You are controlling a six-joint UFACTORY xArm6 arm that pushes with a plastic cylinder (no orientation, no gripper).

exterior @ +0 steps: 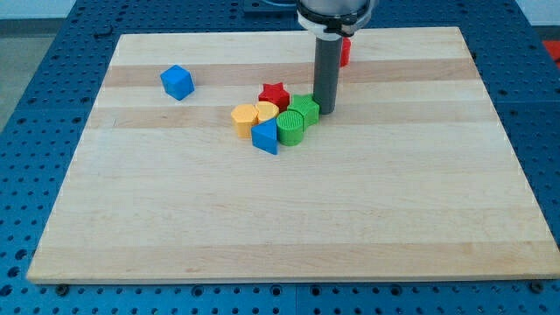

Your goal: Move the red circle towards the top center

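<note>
Lighting bright, even, diffuse, seemingly from overhead. From my console the wooden board (289, 210) reads evenly lit, no glare patches. Shadows soft and short: a faint one hugs my tip (325, 111), small ones sit under the blocks just left of it. Focus sharp throughout; no motion blur, board edges only mildly skewed by perspective.
</note>
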